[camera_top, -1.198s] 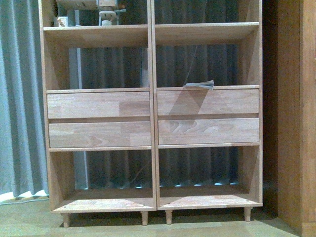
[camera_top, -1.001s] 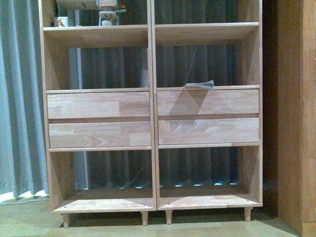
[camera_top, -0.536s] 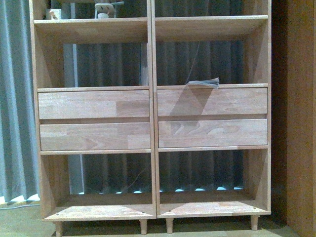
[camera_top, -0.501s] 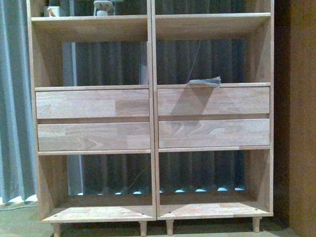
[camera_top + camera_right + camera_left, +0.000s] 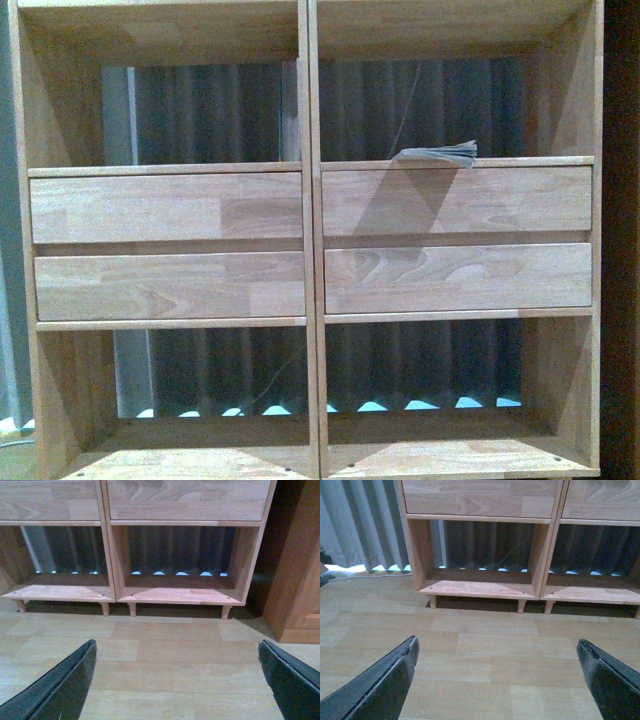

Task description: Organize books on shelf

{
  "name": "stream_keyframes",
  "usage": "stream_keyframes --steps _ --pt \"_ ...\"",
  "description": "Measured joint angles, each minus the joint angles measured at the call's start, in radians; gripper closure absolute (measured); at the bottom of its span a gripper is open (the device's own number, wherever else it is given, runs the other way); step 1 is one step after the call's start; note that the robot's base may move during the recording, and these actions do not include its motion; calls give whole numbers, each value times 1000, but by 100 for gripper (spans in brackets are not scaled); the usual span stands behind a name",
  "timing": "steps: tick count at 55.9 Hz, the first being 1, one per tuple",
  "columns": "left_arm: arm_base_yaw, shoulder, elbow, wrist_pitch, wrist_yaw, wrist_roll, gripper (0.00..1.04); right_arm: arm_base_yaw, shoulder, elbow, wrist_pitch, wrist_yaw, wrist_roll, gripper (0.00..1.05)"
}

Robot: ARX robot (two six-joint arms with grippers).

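Note:
The light-wood shelf fills the front view, with open compartments, a central double divider and flat drawer fronts. A thin book lies flat on the ledge above the right drawers, its page edges facing me; I cannot tell its cover. The shelf's bottom compartments and peg legs show in the left wrist view and the right wrist view. My left gripper is open and empty above the floor, well short of the shelf. My right gripper is open and empty too. Neither arm shows in the front view.
Wood-plank floor lies between the grippers and the shelf. A grey curtain hangs behind and to the left of the shelf. A dark wooden cabinet stands right of the shelf.
The front view has moved closer to the shelf: it now fills the frame, and the upper shelf's objects, the peg legs and the floor have dropped out of view. The book has not moved.

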State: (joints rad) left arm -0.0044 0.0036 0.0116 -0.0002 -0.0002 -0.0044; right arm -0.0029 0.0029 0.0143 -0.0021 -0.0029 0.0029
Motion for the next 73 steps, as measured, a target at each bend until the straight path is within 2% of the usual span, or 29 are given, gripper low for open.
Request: stream_keyframes --steps 73 --pt "0 0 0 0 0 0 7 0 0 0 0 0 0 7"
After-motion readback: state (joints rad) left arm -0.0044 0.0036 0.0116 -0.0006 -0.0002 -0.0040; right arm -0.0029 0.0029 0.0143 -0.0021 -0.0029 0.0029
